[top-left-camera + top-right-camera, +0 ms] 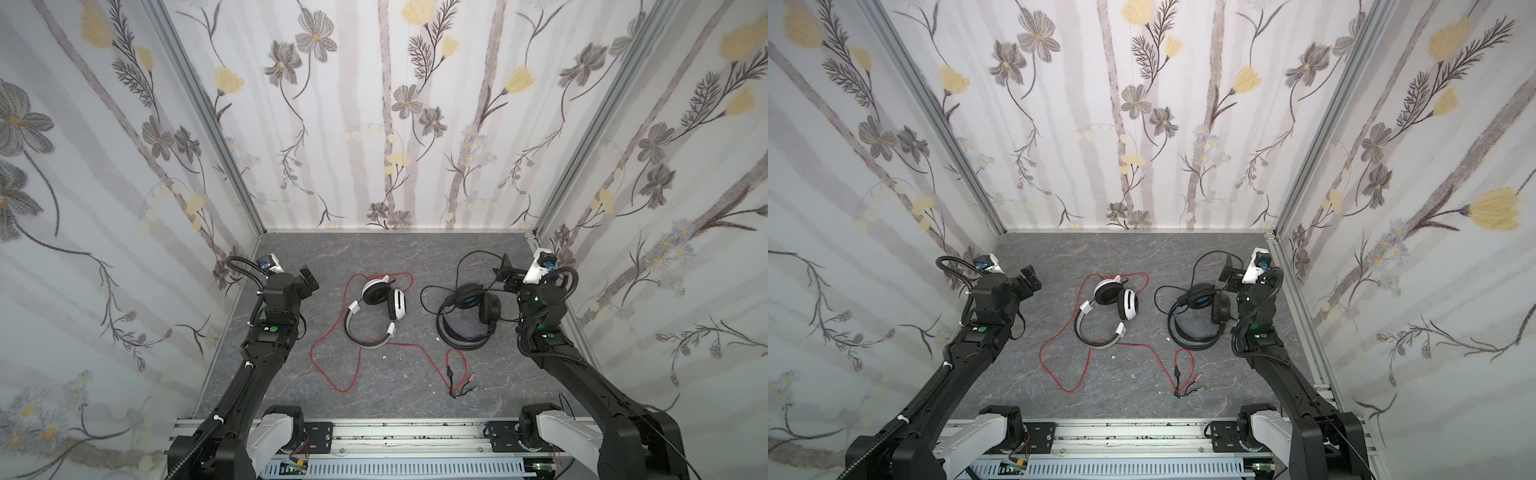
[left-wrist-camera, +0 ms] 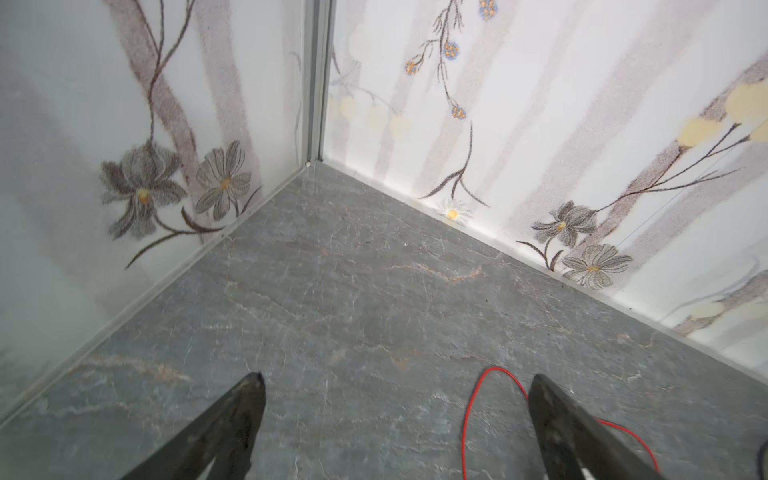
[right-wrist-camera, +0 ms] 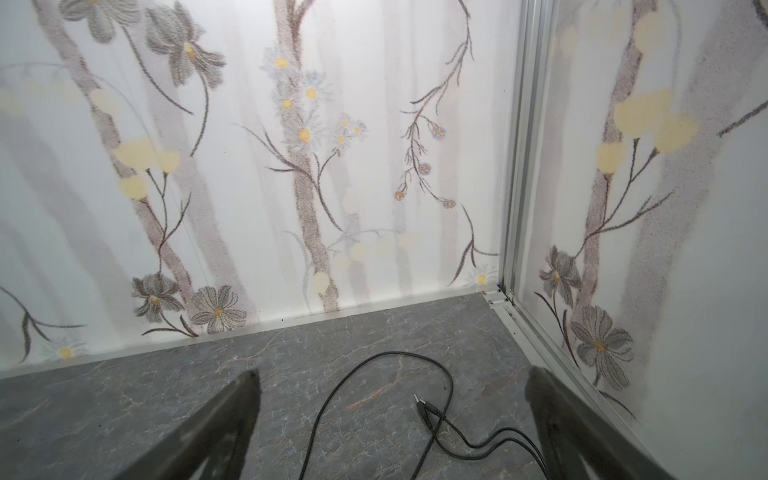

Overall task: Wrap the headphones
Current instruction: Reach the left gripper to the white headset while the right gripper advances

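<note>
Nothing is wrapped yet; the task stands at its first step. The white headset (image 1: 376, 309) lies with its red cord (image 1: 332, 365) sprawled in loose loops around it and toward the robot. The black headset (image 1: 467, 316) lies just right of the white one, its black cord (image 3: 374, 395) trailing off behind. The left gripper (image 2: 395, 380) hovers left of the white headset, jaws spread wide and empty. The right gripper (image 3: 392, 378) hovers beyond the black headset, jaws likewise spread and empty. Next, I judge, one gripper must pinch a cord's free end while the other steadies that headset for winding.
</note>
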You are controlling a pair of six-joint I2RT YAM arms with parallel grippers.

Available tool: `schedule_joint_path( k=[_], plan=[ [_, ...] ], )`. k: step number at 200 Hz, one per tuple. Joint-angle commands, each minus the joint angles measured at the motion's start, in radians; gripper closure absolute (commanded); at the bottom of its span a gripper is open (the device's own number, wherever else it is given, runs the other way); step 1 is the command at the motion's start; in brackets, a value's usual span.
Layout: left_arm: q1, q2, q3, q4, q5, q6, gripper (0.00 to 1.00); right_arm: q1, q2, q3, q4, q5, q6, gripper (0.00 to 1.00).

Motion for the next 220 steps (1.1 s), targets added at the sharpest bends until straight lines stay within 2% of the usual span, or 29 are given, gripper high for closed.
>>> schedule_joint_path(
  k=[1, 31, 40, 60, 104, 125, 155, 187, 220],
  plan=[
    [-0.015, 0.011, 0.108, -0.411, 0.034, -0.215, 0.00, 0.054, 0.072, 0.179, -0.429, -0.039, 0.111, 0.00],
    [-0.046, 0.073, 0.166, -0.486, 0.237, -0.268, 0.00, 0.194, 0.177, 0.352, -0.563, -0.045, 0.097, 0.00],
    [-0.061, 0.107, 0.187, -0.522, 0.263, -0.289, 0.00, 0.223, 0.226, 0.424, -0.637, -0.035, 0.103, 0.00],
    [-0.113, 0.161, 0.214, -0.591, 0.267, -0.337, 0.00, 0.263, 0.316, 0.556, -0.763, -0.072, 0.132, 0.00],
    [-0.258, 0.248, 0.189, -0.669, 0.239, -0.448, 0.00, 0.351, 0.416, 0.635, -0.828, -0.104, 0.095, 0.00],
    [-0.310, 0.275, 0.128, -0.622, 0.235, -0.521, 0.02, 0.373, 0.461, 0.671, -0.867, -0.122, 0.078, 0.00],
    [-0.343, 0.347, 0.101, -0.576, 0.227, -0.551, 0.08, 0.397, 0.510, 0.739, -0.949, -0.161, 0.033, 0.00],
    [-0.390, 0.448, 0.128, -0.565, 0.222, -0.576, 0.10, 0.430, 0.475, 0.724, -0.981, -0.164, -0.024, 0.00],
    [-0.447, 0.510, 0.137, -0.546, 0.170, -0.648, 0.24, 0.451, 0.390, 0.652, -1.002, -0.183, -0.059, 0.00]
  ],
)
